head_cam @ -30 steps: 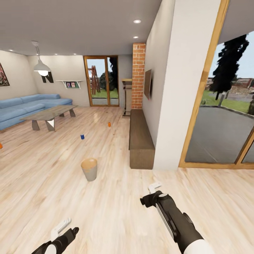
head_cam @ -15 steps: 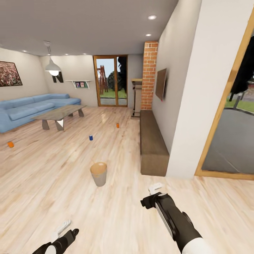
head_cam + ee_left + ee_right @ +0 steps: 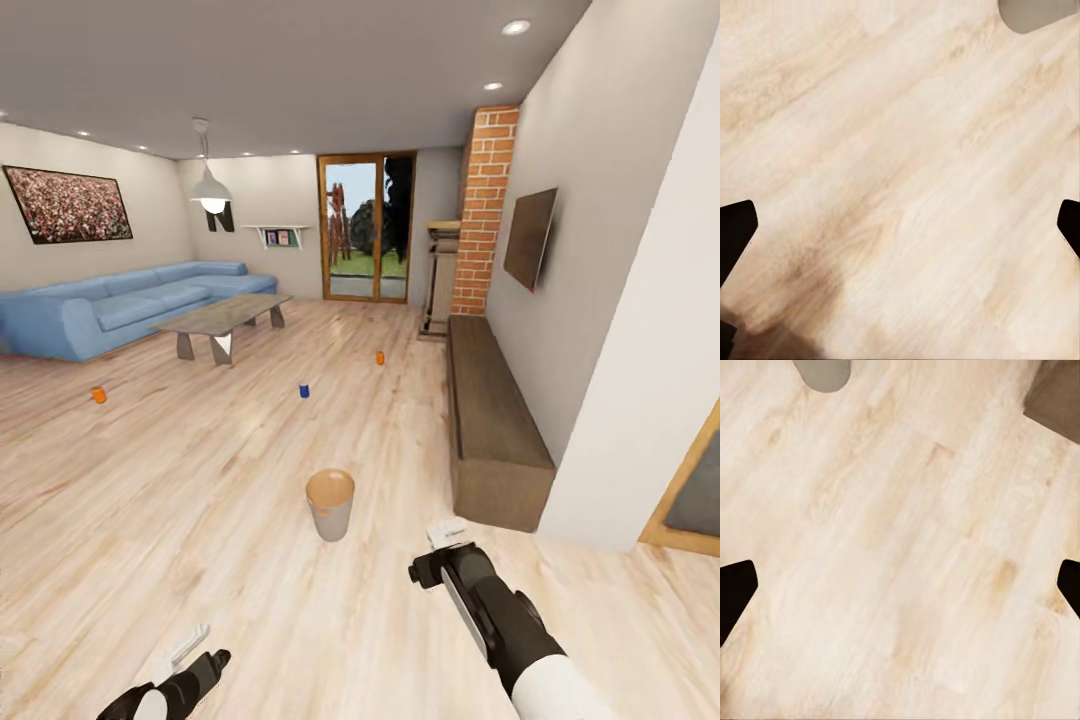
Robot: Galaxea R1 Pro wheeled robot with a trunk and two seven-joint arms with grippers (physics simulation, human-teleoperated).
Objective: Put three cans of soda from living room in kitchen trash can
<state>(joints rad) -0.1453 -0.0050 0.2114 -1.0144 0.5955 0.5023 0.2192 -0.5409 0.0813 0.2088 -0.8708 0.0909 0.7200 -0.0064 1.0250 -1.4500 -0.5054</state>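
Nothing binned yet, by my judgement: all three cans stand on the wood floor, the orange can at mid-left, the dark blue can and second orange can near frame centre. The grey tapered pail with copper-brown inside sits empty-looking, lower centre. Left gripper and right gripper both spread wide, holding nothing.

We see even, bright render light: recessed ceiling spots and a lit pendant lamp, plus daylight through the glass door. Shadows are soft; there's a faint one beside the trash can. Wide-angle stretch bends the walls at frame edges. Wrist views are blurry, with a dim patch under the left gripper.
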